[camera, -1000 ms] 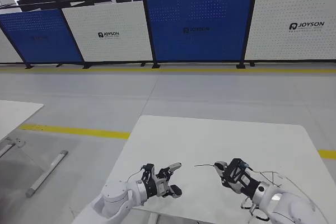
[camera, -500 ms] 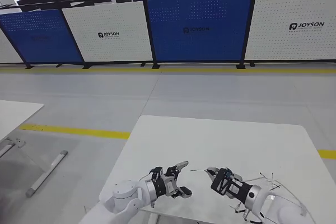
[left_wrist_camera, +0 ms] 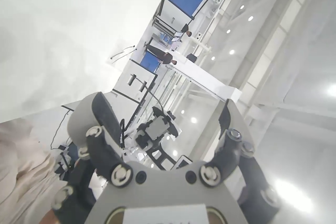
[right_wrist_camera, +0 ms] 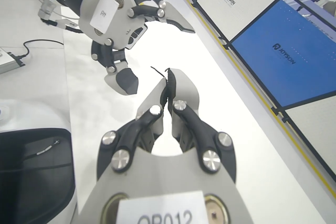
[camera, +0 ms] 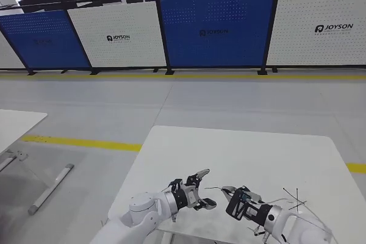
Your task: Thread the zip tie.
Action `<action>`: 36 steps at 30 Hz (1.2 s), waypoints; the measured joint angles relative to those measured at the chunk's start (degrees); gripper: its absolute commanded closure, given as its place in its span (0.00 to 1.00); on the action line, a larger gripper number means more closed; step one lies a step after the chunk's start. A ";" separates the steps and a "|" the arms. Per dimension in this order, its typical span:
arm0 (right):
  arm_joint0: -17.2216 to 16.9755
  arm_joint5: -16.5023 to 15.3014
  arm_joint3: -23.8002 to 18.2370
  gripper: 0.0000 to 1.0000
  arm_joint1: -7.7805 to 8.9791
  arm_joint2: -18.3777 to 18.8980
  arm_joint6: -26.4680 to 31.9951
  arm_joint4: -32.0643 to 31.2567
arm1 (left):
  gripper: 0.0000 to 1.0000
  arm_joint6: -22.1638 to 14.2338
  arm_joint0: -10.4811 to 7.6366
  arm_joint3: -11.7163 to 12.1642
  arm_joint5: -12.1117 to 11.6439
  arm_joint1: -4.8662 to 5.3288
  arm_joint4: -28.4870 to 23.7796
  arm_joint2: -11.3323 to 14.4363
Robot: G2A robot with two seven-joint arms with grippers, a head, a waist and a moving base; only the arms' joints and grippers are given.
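Note:
A thin black zip tie is pinched between the fingers of my right gripper, which is shut on it; only a short tip sticks out past the fingertips. That tip points toward my left gripper, whose fingers stand wide open a short way off, with nothing between them. From above, the left gripper and right gripper face each other near the table's front edge, and the zip tie's tip reaches into the gap. The left wrist view has its own open gripper.
Several loose black zip ties lie on the white table just beyond my right forearm. The table's front edge runs just below both grippers. Blue and white panels stand far behind.
Both grippers have moved toward each other: the left one to the right, the right one to the left with the zip tie. The gap between them has shrunk.

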 measured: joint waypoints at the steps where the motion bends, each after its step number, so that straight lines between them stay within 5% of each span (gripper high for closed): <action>1: 0.01 0.00 0.00 1.00 0.00 0.00 0.01 0.01 | 0.00 -0.01 0.02 0.01 0.00 0.00 0.02 0.00; 10: 0.02 0.00 0.01 1.00 0.00 -0.01 0.02 0.03 | 0.00 0.37 -0.17 0.18 -0.50 -0.13 1.61 0.71; 11: 0.02 0.00 0.01 1.00 0.00 -0.01 0.02 0.03 | 0.50 0.49 -0.22 0.19 -0.63 -0.18 1.64 0.81; 15: 0.02 0.00 0.01 1.00 0.00 -0.01 0.02 0.03 | 0.89 1.46 -0.42 -0.02 -0.74 -0.42 0.48 0.90; 17: 0.02 0.00 0.01 1.00 0.00 -0.01 0.02 0.03 | 1.00 1.87 -0.48 -0.10 -0.64 -0.50 0.11 0.85; 36: 0.02 0.00 0.01 1.00 0.00 -0.01 0.02 0.03 | 1.00 3.88 -1.37 0.41 -0.06 -0.28 -3.19 1.55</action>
